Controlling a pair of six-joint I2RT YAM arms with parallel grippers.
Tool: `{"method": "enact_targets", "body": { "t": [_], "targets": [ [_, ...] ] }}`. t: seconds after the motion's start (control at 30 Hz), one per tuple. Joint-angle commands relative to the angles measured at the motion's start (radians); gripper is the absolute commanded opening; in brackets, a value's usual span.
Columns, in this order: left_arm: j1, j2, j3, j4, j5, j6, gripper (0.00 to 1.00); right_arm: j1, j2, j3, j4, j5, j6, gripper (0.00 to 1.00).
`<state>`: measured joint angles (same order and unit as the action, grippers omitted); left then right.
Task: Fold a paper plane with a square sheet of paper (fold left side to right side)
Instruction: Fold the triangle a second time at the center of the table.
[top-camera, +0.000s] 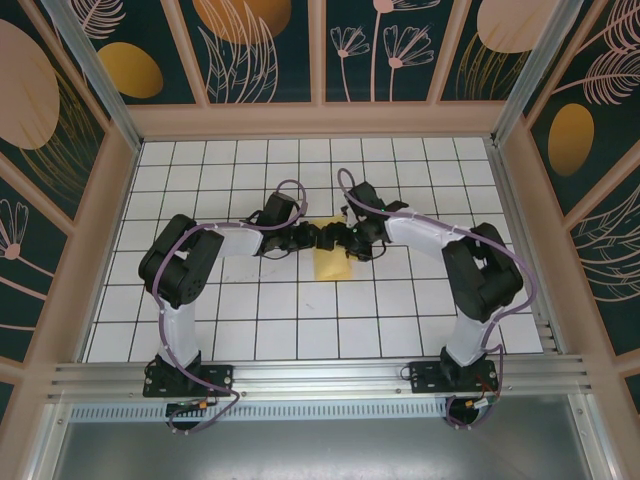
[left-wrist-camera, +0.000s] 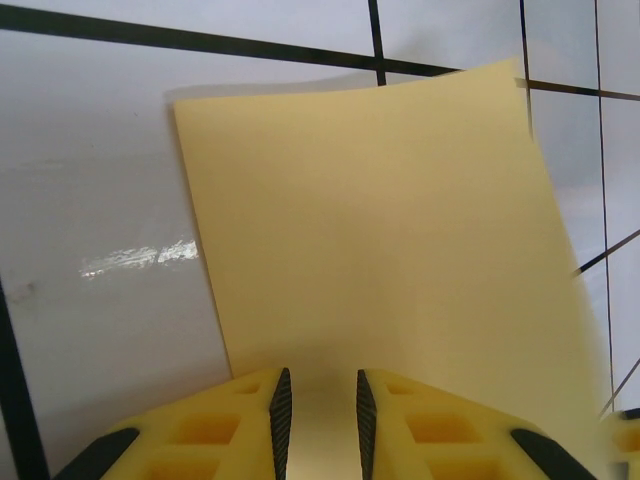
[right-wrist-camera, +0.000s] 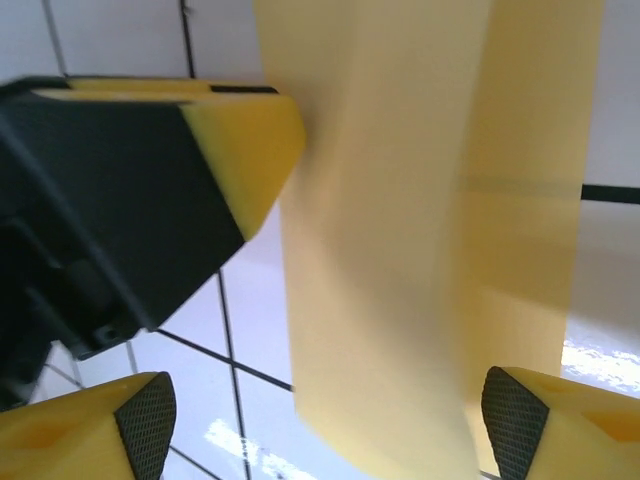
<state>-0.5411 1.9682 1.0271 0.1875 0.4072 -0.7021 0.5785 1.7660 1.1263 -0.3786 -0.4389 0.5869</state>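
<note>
2 arms reach in from both sides and meet over the middle of the white gridded table (top-camera: 300, 330), well away from every edge. The square sheet of paper (top-camera: 331, 263), plain yellow, lies at the table's centre, partly under the 2 wrists, its near part sticking out toward the near edge. The left gripper (top-camera: 310, 240) comes from the left side. In its wrist view the jaws are narrowed to a slim gap and sit at the sheet's near edge, with yellow paper showing in the gap; cannot tell if it is pinched or just pressed. The right gripper (right-wrist-camera: 330, 430) is released: jaws spread wide, sheet between them, neither pad touching it. In the right wrist view the sheet looks bowed, with a second yellow band along its right side, and 1 left finger (right-wrist-camera: 240, 140) sits against its left edge. No paper plane shape yet.
</note>
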Motion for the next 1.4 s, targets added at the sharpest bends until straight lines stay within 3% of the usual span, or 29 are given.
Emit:
{"method": "enact_targets", "body": {
  "t": [0.0,0.13,0.4,0.77,0.9,1.07,1.37],
  "targets": [
    [-0.002,0.032,-0.019,-0.05,0.002,-0.008,0.28,-0.026,-0.03,-0.044,0.095,-0.114,0.013,0.82],
    [-0.002,0.016,-0.025,-0.04,0.007,-0.01,0.28,-0.069,-0.014,-0.068,0.141,-0.193,0.021,0.77],
    [-0.001,-0.068,-0.039,-0.033,-0.006,0.008,0.3,-0.117,0.035,-0.084,0.158,-0.271,0.062,0.58],
    [-0.009,-0.378,-0.155,-0.05,-0.062,0.131,0.42,-0.135,0.11,-0.032,0.108,-0.32,0.046,0.43],
    [-0.096,-0.503,-0.219,-0.107,-0.111,0.214,0.47,-0.149,0.104,-0.015,0.094,-0.337,0.045,0.42],
    [-0.23,-0.558,-0.277,-0.13,-0.199,0.189,0.5,-0.156,0.095,0.004,0.062,-0.342,0.039,0.42],
    [-0.384,-0.395,-0.115,-0.267,-0.375,0.199,0.67,-0.156,0.097,0.024,0.044,-0.34,0.044,0.42]
  ]
}}
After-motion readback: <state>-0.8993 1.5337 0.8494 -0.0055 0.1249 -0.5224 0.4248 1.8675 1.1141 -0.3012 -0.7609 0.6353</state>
